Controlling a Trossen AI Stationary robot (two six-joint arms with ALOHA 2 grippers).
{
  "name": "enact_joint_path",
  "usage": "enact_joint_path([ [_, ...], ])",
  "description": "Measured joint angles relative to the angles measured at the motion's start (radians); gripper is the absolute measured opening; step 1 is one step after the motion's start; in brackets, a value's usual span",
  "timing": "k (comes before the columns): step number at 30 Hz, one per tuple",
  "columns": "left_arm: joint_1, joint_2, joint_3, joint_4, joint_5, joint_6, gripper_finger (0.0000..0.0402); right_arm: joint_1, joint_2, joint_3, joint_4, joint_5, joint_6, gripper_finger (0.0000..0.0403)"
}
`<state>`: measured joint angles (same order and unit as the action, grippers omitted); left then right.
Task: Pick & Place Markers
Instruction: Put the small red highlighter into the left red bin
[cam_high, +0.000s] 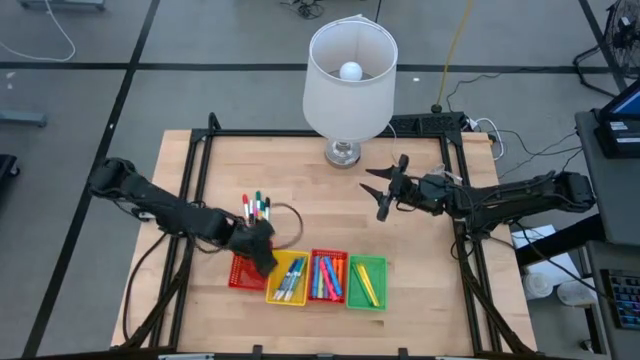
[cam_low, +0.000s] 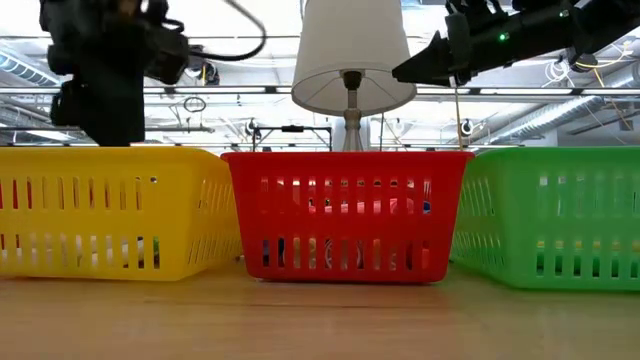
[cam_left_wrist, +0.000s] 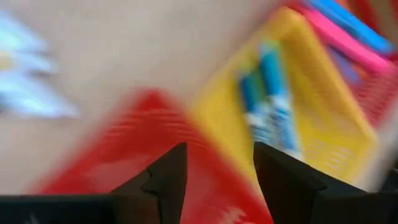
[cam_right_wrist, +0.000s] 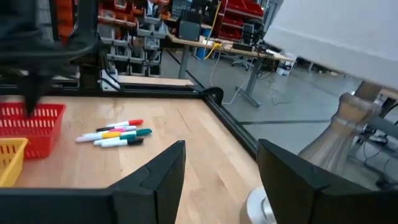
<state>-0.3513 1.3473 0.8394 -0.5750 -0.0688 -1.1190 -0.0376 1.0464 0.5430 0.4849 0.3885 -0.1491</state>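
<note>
Loose markers (cam_high: 257, 208) lie left of centre on the desk, light, stiff, slippery, best pinched mid-barrel; left gripper (cam_high: 262, 250), jaws parted and empty, hovers over the trays, right gripper (cam_high: 386, 190) waits wide.

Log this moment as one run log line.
left gripper: open, empty, above leftmost red tray | right gripper: open, empty, near lamp | loose markers: on table
</note>
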Motion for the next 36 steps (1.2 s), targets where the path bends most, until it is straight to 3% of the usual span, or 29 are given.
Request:
enact_joint_path([
  [5, 0.103, -0.160, 0.000, -0.307, -0.118, -0.083, 0.0188, -0.003, -0.008, 0.000, 0.105, 0.002, -0.093, 0.0187],
  [10, 0.270, -0.261, 0.000, -0.441, -0.174, -0.069, 0.0188, -0.034, -0.015, 0.000, 0.284, 0.018, -0.221, 0.0184],
  [14, 0.430, -0.251, 0.000, -0.445, -0.184, 0.003, 0.0188, -0.061, -0.037, 0.001, 0.275, 0.035, -0.233, 0.0185],
  [19, 0.599, -0.144, 0.000, -0.445, -0.116, 0.099, 0.0189, -0.068, -0.045, 0.001, 0.215, 0.034, -0.215, 0.0186],
  [25, 0.644, -0.025, -0.006, -0.428, -0.128, 0.167, 0.0189, -0.068, -0.049, 0.001, 0.201, 0.032, -0.217, 0.0183],
  [36, 0.708, -0.062, -0.201, -0.235, -0.071, 0.089, 0.0189, -0.065, -0.053, 0.001, 0.189, 0.027, -0.188, 0.0187],
])
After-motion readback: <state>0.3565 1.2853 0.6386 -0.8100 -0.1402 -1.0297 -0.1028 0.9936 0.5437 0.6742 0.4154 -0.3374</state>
